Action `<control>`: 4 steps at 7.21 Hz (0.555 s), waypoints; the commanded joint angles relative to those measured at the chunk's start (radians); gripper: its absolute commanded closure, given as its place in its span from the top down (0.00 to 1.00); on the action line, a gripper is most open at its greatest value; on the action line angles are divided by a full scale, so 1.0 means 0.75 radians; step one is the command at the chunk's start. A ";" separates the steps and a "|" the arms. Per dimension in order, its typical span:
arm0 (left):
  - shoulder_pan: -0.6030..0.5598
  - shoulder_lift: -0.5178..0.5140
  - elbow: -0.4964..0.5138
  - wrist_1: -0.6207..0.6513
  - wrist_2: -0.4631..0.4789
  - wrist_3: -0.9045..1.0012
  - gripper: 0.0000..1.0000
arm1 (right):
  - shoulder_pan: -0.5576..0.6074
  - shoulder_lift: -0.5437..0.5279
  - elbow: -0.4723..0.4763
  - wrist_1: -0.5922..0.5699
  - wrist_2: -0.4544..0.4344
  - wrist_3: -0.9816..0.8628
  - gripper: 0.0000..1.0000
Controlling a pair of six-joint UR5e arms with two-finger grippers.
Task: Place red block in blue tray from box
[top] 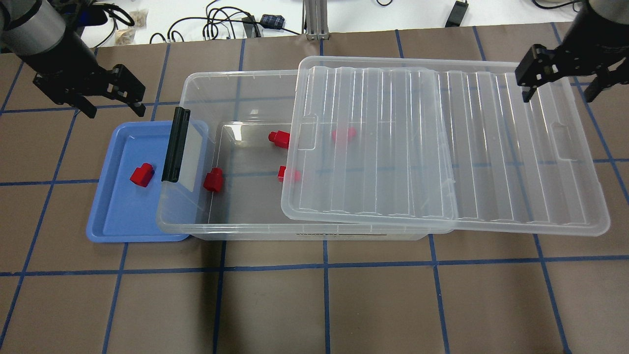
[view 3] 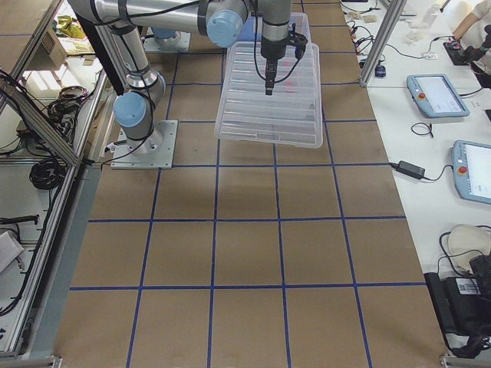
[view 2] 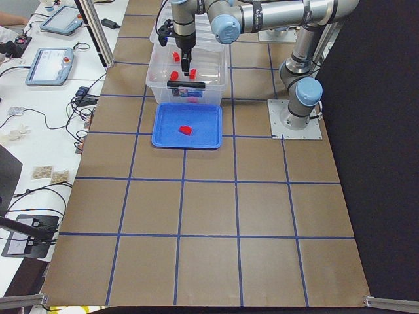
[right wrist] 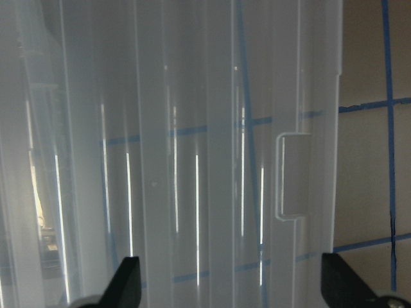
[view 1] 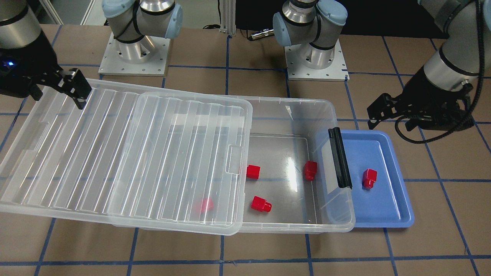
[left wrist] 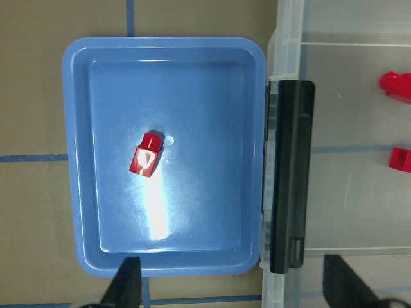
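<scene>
One red block (top: 142, 175) lies in the blue tray (top: 113, 216), which is tucked under the left end of the clear box (top: 295, 233). Several more red blocks lie in the box, one (top: 213, 179) by its left wall and one (top: 343, 134) blurred under the lid. The ribbed clear lid (top: 442, 147) is slid to the right and leaves the box's left half uncovered. My left gripper (top: 105, 98) hovers open and empty above the tray's far edge; its wrist view shows the block (left wrist: 147, 154) and tray (left wrist: 192, 70) below. My right gripper (top: 560, 81) is open above the lid's far right corner.
The box's black bar latch (top: 176, 145) hangs over the tray's right edge. Both arm bases (view 1: 134, 53) stand on the robot's side of the table. Brown table surface with blue tape lines (top: 324, 305) lies on the near side of the box.
</scene>
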State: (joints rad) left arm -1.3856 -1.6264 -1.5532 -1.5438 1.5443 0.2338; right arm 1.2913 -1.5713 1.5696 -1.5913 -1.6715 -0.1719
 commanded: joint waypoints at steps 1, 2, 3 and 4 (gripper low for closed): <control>-0.132 -0.012 -0.019 0.007 -0.001 -0.188 1.00 | -0.213 0.001 0.020 -0.009 0.011 -0.265 0.99; -0.169 0.010 -0.046 0.007 -0.001 -0.191 1.00 | -0.289 0.003 0.040 -0.022 0.018 -0.373 0.97; -0.181 0.031 -0.066 -0.001 -0.004 -0.197 1.00 | -0.397 0.009 0.073 -0.024 0.024 -0.475 0.96; -0.185 0.066 -0.089 -0.011 -0.004 -0.197 1.00 | -0.490 0.017 0.118 -0.058 0.032 -0.484 0.95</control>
State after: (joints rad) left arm -1.5146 -1.6021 -1.6004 -1.5452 1.5422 0.0908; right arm 1.0084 -1.5646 1.6241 -1.6146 -1.6541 -0.4944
